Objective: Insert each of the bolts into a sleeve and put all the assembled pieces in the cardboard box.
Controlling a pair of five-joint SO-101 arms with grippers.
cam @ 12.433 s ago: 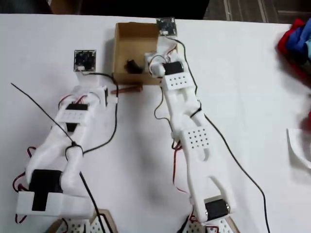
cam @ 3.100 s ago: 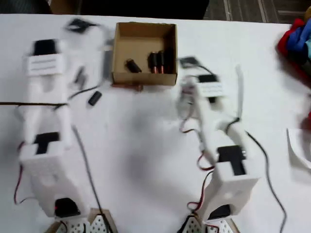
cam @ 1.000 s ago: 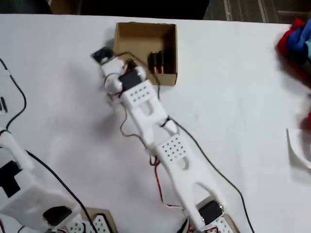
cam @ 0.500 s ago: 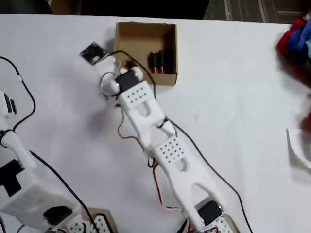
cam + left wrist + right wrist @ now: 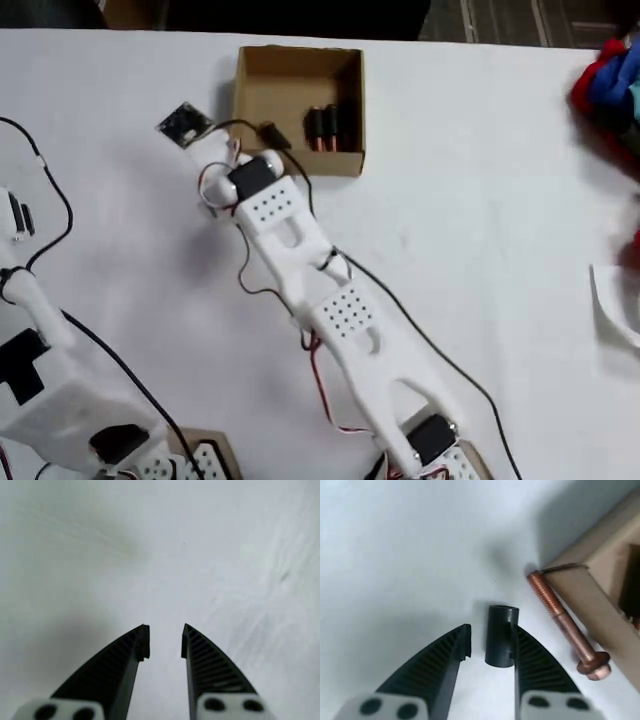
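A black sleeve (image 5: 501,635) lies on the white table between the fingers of my open right gripper (image 5: 491,645), close against one finger. Beside it a copper bolt (image 5: 565,622) lies along the outer wall of the cardboard box (image 5: 600,600). In the high view the right arm (image 5: 300,250) stretches to the box's (image 5: 250,100) near left corner. Inside the box lie two assembled pieces (image 5: 322,125) and a dark piece (image 5: 272,133). The left arm (image 5: 40,390) is folded at the table's left edge. My left gripper (image 5: 164,641) hangs open over bare table, holding nothing.
A small camera board (image 5: 183,122) on the right wrist juts out left of the box. Cables trail from both arms. Red and blue cloth (image 5: 610,80) lies at the far right edge, with a white object (image 5: 615,310) below it.
Over the last second the right arm's wrist has shifted only slightly at the box's left corner. The left arm has barely moved.
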